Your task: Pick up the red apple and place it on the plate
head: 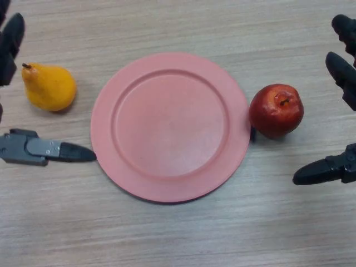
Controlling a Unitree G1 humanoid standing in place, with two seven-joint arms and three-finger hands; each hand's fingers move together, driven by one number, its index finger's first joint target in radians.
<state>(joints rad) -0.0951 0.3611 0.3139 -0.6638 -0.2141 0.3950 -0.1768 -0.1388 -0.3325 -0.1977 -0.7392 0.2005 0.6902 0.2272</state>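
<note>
Head cam, what I've got: pink plate [169,127] sits mid-worktop [178,233], bare. Apple [276,110] is on the worktop just off the plate's right rim, touching it or nearly so, can't tell which. It stands upright, stem up, not on the plate.

Pear [49,87] lies on the worktop left of the plate, apart from it, stem pointing up-left.

My right hand [344,78] is at the right edge of view, beside the apple but clear of it. Fingers straight and spread, upper ones above the apple's level, thumb below it pointing left. Nothing held.

My left hand [41,150] comes in at the left edge. Thumb lies low, its tip just beside the plate's left rim, maybe touching it. Fingers show at the top-left corner, above the pear. Spread apart too, empty, not touching the pear.
</note>
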